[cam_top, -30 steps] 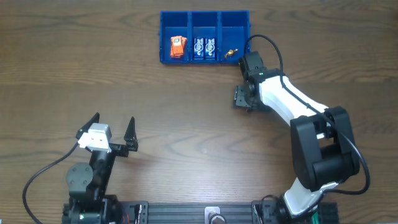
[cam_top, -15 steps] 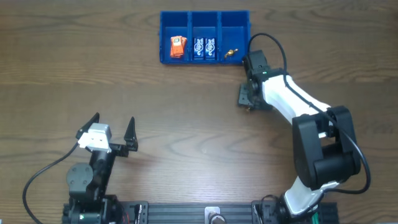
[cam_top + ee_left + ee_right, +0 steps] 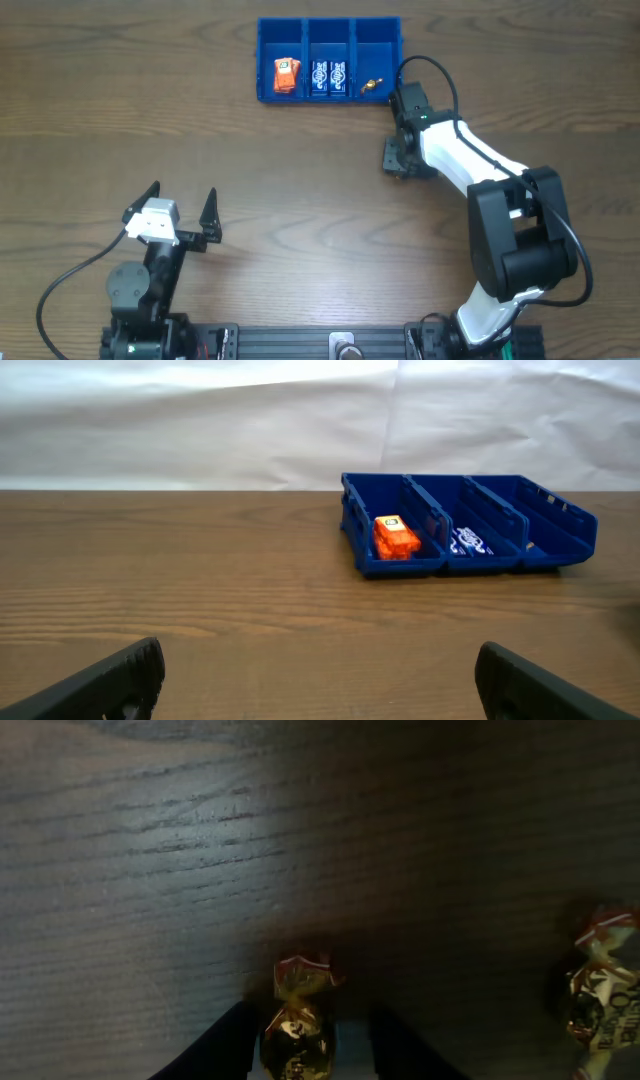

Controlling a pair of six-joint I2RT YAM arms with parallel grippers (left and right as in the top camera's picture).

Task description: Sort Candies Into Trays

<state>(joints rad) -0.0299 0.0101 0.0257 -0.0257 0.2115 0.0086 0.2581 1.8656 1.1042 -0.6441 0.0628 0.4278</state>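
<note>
Closing the spread right jaws squarely on the gold candy (image 3: 297,1025) between them should avoid nudging the neighbouring candy (image 3: 598,982); left jaws also spread.

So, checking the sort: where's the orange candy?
Top view: the orange candy lies in the left compartment of the blue tray, beside the blue candies.

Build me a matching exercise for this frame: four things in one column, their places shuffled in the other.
Things
1. orange candy
2. blue candies
3. gold candy inside the tray
4. right end effector

Places
A. tray's middle compartment
B. fingers either side of a loose gold candy on the table
C. tray's right compartment
D. tray's left compartment

Pairs: 1-D, 2-A, 3-C, 4-B
</note>
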